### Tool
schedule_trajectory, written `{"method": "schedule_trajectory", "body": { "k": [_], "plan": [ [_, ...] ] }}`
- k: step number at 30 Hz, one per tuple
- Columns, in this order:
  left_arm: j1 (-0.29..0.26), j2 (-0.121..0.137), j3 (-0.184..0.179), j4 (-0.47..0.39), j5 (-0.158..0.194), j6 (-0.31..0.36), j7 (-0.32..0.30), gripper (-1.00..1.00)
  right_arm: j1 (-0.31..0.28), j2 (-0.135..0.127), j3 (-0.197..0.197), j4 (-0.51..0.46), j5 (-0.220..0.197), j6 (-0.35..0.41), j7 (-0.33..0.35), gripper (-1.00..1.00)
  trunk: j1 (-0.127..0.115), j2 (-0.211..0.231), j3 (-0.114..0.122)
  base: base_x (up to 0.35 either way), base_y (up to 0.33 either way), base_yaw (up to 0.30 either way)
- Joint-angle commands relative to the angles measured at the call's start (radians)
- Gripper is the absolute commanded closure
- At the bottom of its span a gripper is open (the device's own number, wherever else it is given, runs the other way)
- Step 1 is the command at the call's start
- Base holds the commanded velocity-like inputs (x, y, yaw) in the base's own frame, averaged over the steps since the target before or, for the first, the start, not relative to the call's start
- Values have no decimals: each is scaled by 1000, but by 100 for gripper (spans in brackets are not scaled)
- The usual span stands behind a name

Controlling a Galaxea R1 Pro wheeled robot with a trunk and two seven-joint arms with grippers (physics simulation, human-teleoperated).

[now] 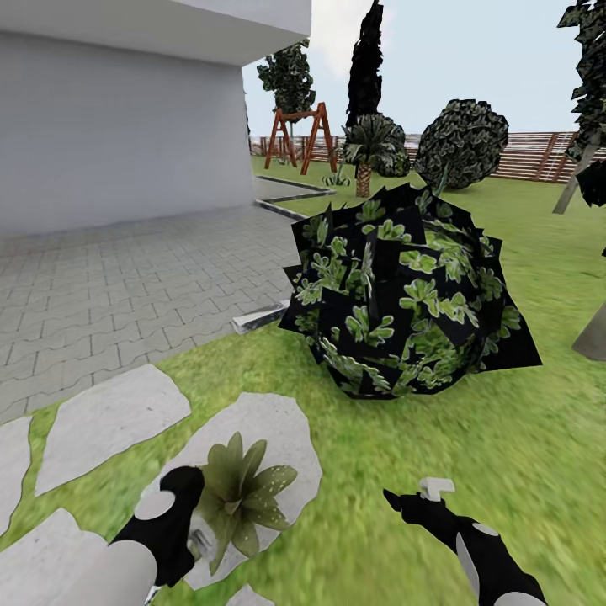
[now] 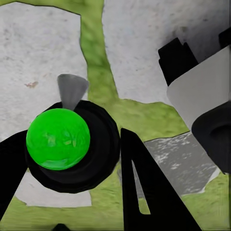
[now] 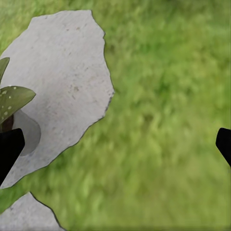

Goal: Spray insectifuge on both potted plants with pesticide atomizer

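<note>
In the garden, the robot stands over a potted plant (image 1: 240,497), a low rosette of pointed dull-green leaves that sits on a pale stepping stone (image 1: 290,429) set in the lawn (image 1: 471,438). The left gripper (image 1: 172,505) hangs just beside the plant, on its left in the head view, with the nearest leaves all but touching its black casing. A small grey piece (image 1: 199,539) shows at the gripper's inner edge, too small to say what it is. In the left wrist view, a black ring with a bright green ball (image 2: 57,138) lies between two dark fingers (image 2: 149,192) above the paving; whether this gripper is open or closed on anything cannot be told.

The right gripper (image 1: 418,502) hovers over bare grass, well apart from the plant, with a whitish block (image 1: 436,486) at its tip. In the right wrist view, its black fingertips (image 3: 9,149) sit at opposite edges with only lawn, part of the stone and the edge of the grey pot between them, so its jaws stand wide open and empty. A speckled leaf of the plant (image 3: 12,98) and the stone (image 3: 62,82) show off to one side.

Beyond the arms, a big dark bush (image 1: 404,295) rises from the lawn. Grey paving (image 1: 126,286) runs to a white house wall (image 1: 109,126) on the left. A red swing frame (image 1: 299,135), a small palm (image 1: 370,151) and a brown slatted fence (image 1: 530,156) close the background.
</note>
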Motion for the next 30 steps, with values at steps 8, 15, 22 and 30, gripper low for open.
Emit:
{"method": "schedule_trajectory", "body": {
  "k": [8,15,22,30],
  "plan": [
    [-1,7,27,12,4,2,-11,100,-1,1,-7,-2,6,6,7,-100,0,0,-1,0,0,0],
    [-8,8,30,-89,89,5,-15,100,-1,1,-7,-2,6,6,7,-100,0,0,-1,0,0,0],
    [-8,8,29,-92,94,5,-4,100,-1,1,-7,-2,6,6,7,-100,0,0,-1,0,0,0],
    [-4,7,28,-89,105,4,167,100,-1,1,-7,-2,6,6,7,-100,0,0,-1,0,0,0]
  ]
}}
